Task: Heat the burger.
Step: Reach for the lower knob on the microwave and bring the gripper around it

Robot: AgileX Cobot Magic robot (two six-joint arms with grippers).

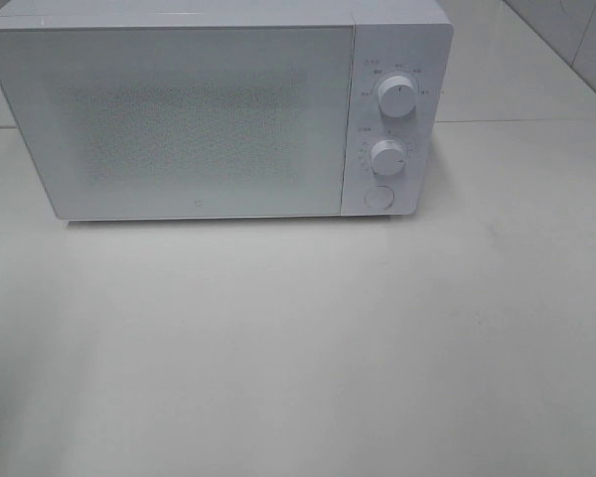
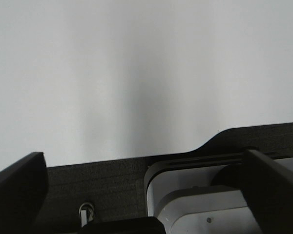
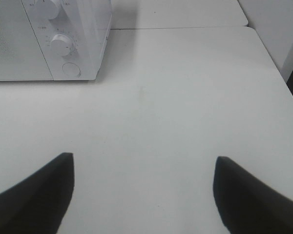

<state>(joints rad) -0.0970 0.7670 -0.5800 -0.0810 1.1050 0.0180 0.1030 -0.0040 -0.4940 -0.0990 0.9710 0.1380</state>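
Jaws: left gripper, right gripper both wide, empty.
Risk: I see no burger; microwave shut, could run empty.

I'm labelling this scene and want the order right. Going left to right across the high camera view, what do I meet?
Microwave door → control panel → table

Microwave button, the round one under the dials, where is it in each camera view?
Exterior high: round button at the lower right front corner of the microwave.
Left wrist: not in it.
Right wrist: button under the lower dial.
Shared landmark: the lower dial, just above it.
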